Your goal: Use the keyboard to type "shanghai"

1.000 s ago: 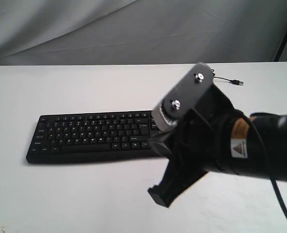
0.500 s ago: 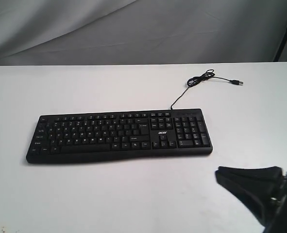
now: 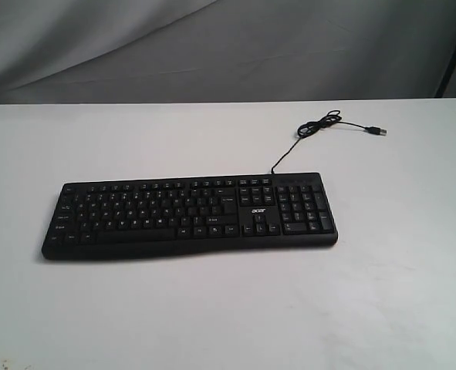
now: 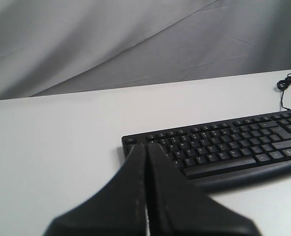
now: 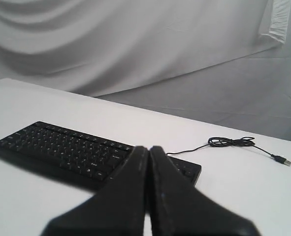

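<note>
The black keyboard (image 3: 189, 214) lies flat across the middle of the white table (image 3: 212, 308), number pad at its right end. Its thin USB cable (image 3: 320, 127) curls away behind it, with the plug lying loose. Neither arm shows in the exterior view. In the left wrist view my left gripper (image 4: 146, 146) is shut with nothing in it, back from the keyboard (image 4: 224, 147) near its escape-key corner. In the right wrist view my right gripper (image 5: 147, 149) is shut and empty too, in front of the keyboard (image 5: 61, 147) near the number pad end, with the cable (image 5: 234, 142) beyond.
A grey cloth backdrop (image 3: 212, 46) hangs behind the table's far edge. A dark stand leg (image 3: 455, 54) shows at the far right.
The right arm, which covered the keyboard's right end a second ago, has drawn back toward the near right and left the exterior view. The keyboard has not moved.
</note>
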### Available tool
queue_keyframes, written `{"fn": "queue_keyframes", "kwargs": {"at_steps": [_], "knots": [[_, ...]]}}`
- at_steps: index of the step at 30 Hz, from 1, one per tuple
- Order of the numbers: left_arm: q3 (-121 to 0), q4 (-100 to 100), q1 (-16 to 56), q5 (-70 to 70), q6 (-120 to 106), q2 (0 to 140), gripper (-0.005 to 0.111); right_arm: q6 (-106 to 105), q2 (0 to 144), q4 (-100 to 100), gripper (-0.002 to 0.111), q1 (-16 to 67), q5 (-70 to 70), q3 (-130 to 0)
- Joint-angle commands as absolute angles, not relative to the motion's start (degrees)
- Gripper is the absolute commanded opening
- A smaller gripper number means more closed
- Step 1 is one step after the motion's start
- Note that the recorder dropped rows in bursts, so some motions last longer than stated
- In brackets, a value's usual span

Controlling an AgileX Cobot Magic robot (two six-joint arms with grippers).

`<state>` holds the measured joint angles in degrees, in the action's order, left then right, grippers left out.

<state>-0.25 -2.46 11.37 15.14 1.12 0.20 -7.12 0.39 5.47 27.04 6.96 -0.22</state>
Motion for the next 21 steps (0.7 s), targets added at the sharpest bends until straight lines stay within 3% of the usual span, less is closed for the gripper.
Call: {"fn": "queue_keyframes", "kwargs": {"at_steps": [1, 9, 21], "knots": [[0.0, -2.5, 11.6, 14.9, 1.3, 0.0, 0.000, -7.3, 0.0, 2.4, 0.000, 26.6, 8.1, 0.0], [0.0, -2.5, 11.6, 14.9, 1.3, 0.0, 0.000, -7.1, 0.0, 0.0, 0.000, 26.6, 19.9, 0.0], [0.0, -2.5, 11.6, 14.9, 1.3, 0.0, 0.000, -7.3, 0.0, 0.0, 0.000, 26.6, 20.0, 0.0]]}}
